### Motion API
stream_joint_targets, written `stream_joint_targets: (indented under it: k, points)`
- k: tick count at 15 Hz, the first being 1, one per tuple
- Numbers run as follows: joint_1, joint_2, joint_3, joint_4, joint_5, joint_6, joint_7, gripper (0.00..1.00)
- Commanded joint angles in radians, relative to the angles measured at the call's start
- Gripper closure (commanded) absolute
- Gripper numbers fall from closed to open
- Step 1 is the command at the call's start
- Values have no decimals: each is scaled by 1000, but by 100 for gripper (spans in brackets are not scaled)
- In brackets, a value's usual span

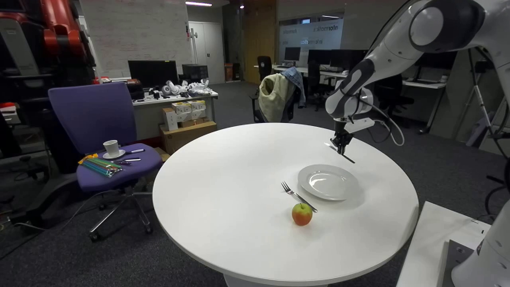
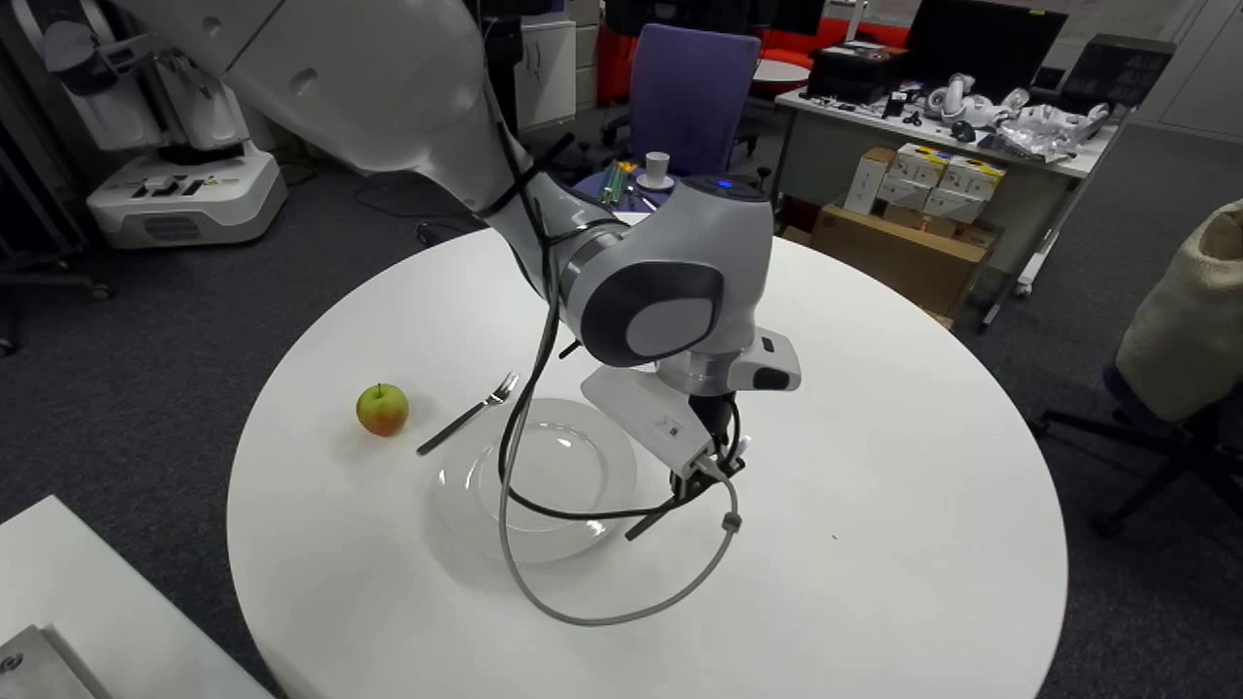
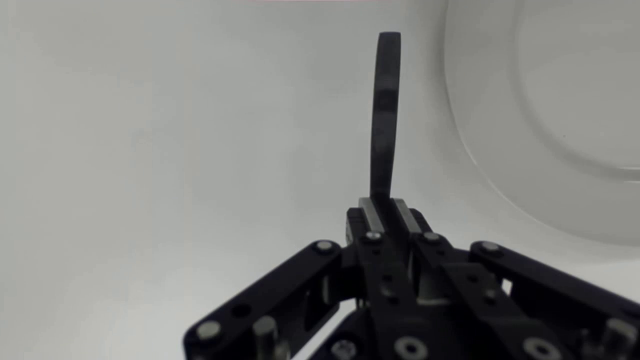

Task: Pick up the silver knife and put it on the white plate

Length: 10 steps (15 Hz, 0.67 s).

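Wrist view | fingers [image 3: 371,215] grip knife [image 3: 386,107] | narrow gap to plate rim [image 3: 482,95]

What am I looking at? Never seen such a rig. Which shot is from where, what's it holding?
This is a jointed robot arm ending in a two-fingered gripper. Two pictures come from cameras outside the robot; the close-up comes from a camera on its wrist. On the round white table lie a white plate, a fork and an apple. The gripper is shut on the silver knife; in the wrist view one end sticks out ahead. The knife is beside the plate, not on it yet. Whether it touches the table, I can't tell.
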Motion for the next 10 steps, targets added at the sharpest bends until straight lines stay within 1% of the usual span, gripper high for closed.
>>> stream_joint_targets:
  k: [1,6,10]
  points:
    - [-5,-95,30,-88,-22,-15,-95,98]
    - [4,-127,61,-138,-15,-20,-154,98]
    - [12,-150,80,-178,1,-19,-145,98]
